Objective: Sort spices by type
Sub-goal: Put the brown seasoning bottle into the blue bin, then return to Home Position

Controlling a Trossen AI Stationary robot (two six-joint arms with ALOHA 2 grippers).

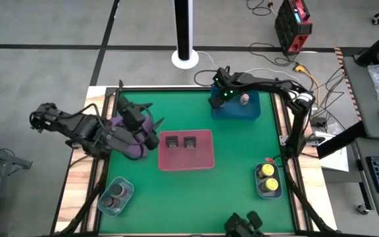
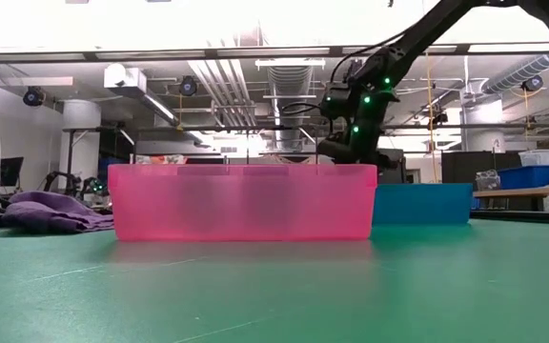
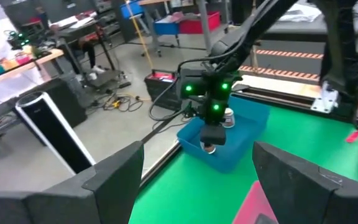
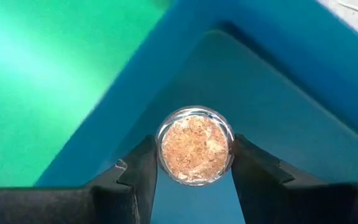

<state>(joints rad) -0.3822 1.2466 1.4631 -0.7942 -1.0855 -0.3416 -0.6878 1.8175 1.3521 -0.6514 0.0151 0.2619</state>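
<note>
Tabletop (image 1: 235, 158) covered in green, seen from above, with four small trays on it. At the far right, the right gripper (image 1: 220, 99) hangs over the far-left corner of a blue tray (image 1: 252, 110). The right wrist view shows its two dark fingers (image 4: 138, 168) clamped on either side of a pale tan jar (image 4: 195, 145) with a clear round top and tan spice inside, held above the blue floor of the tray's corner. Whether the jar's base touches the floor cannot be told. A second pale jar (image 1: 245, 99) already stands upright in the same tray, just beside the gripper.

The other spices look sorted: two black square tins (image 1: 181, 141) side by side in the red tray (image 1: 202, 158) at the centre, two yellow-capped jars (image 1: 267, 178) in a grey-blue tray (image 1: 276, 192) at the near right, and two dark shakers (image 1: 115, 197) in a grey-blue tray (image 1: 125, 182) at the near left.

The left gripper (image 1: 151, 135) waits at the table's left, above a purple cloth (image 1: 131, 150), its fingers spread apart and holding nothing.

The step in hand appears to be setting down the last jar. To do it well, the jar should stay upright and go straight down until it rests on the tray floor, clear of the walls and the neighbouring jar. Only then should the fingers part, and the lift should be vertical so nothing tips.
</note>
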